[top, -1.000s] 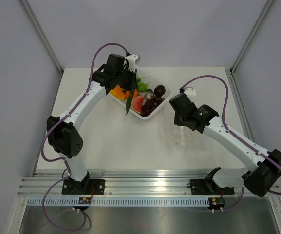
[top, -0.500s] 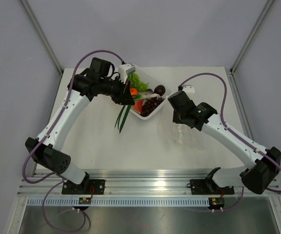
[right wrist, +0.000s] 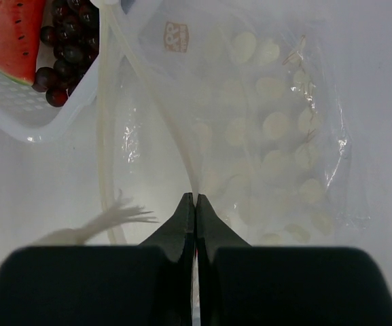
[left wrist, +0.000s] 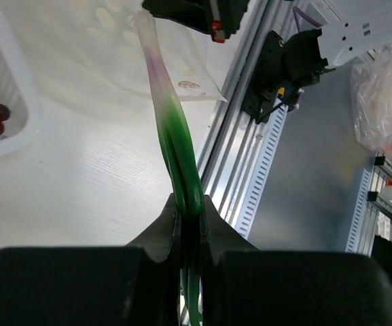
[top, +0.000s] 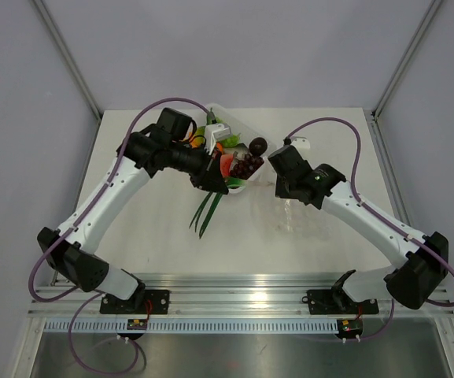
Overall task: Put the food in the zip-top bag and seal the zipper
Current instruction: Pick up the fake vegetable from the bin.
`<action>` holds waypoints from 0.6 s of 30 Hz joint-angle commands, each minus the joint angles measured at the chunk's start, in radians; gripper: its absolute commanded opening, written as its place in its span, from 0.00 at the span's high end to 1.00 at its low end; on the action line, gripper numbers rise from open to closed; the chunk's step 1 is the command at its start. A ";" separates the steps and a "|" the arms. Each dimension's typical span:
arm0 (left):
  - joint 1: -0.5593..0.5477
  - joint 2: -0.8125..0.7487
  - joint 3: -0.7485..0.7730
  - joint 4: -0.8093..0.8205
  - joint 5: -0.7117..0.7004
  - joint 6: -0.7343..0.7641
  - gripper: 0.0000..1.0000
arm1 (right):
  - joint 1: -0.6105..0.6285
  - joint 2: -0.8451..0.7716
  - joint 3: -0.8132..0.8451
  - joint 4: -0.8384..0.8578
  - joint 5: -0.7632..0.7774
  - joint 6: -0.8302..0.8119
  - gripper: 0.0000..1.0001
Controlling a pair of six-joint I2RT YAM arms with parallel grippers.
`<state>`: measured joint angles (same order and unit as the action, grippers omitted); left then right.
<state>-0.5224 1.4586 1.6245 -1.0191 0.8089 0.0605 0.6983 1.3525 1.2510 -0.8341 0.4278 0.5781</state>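
The left gripper (left wrist: 189, 204) clamps the light, bendy green onion (left wrist: 174, 132) mid-stalk (a sound hold) just near the tray (right wrist: 29, 126), while the right gripper (right wrist: 194, 198), 2 fingers together, pinches the flimsy, slippery zip-top bag (right wrist: 270, 136) right of it.

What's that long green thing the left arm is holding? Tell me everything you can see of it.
It is a toy green onion, glossy like plastic: a pale white-purple bulb end, a deep green stalk, and thin leaves that fan out below the grip in the top view. The left tool pinches the green stalk, holding it over the table beside the tray. Nothing else visibly touches it.
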 commanded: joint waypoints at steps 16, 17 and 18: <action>-0.070 0.417 0.297 0.037 0.099 -0.260 1.00 | 0.003 -0.085 -0.021 0.059 -0.077 0.037 1.00; -0.070 0.437 0.310 0.036 0.105 -0.299 1.00 | 0.009 -0.082 -0.021 0.061 -0.080 0.037 1.00; -0.070 0.474 0.331 0.039 0.114 -0.320 1.00 | 0.013 -0.081 -0.021 0.062 -0.080 0.040 1.00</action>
<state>-0.5873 1.8751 1.8820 -0.9997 0.8593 -0.1459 0.7002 1.2922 1.2335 -0.8112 0.3668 0.6003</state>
